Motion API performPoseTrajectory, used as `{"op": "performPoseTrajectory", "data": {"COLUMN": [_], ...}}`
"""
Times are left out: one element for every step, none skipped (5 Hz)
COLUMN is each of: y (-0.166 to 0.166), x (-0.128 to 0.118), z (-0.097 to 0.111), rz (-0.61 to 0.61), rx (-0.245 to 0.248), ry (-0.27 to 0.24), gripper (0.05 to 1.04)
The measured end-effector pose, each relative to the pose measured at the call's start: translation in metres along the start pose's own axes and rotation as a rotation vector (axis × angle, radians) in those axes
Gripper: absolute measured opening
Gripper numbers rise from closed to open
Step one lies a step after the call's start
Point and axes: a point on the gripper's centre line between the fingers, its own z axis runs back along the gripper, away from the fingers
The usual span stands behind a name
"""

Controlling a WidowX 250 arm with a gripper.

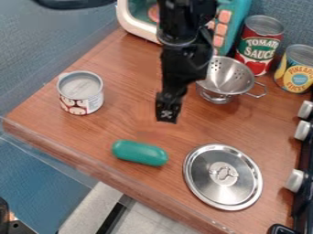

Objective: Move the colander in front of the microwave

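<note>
One silver metal colander with small round holes [230,75] sits on the brown wood-grain counter [122,125], far right of centre, near the teal-and-cream toy microwave [134,17]. The black two-finger gripper [167,111] hangs over the middle, left of the colander; whether it is open or closed, I cannot tell. A tall red can [250,49] and a yellow-and-blue can [298,71] stand at far right, a short white-and-red can [81,93] at left. Nearer lie a green rounded oblong [139,152] and, to its right, a round silver lid [205,183]. White knobs [295,180] line the right edge.
</note>
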Motion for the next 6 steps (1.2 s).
{"op": "performPoseTrajectory", "data": {"y": [0.023, 0.036, 0.043, 0.046, 0.048, 0.050], "x": [0.017, 0.040, 0.047, 0.055, 0.050, 0.047], "z": [-0.004, -0.010, -0.023, -0.045, -0.061, -0.063], "rz": [0.059, 0.019, -0.014, -0.027, -0.029, -0.024], "rx": [0.063, 0.126, 0.167, 0.131, 0.104, 0.087], "ry": [-0.018, -0.018, -0.019, -0.018, -0.015, -0.037], "gripper": [1.000, 1.000, 1.000, 1.000, 0.948, 0.664]}}
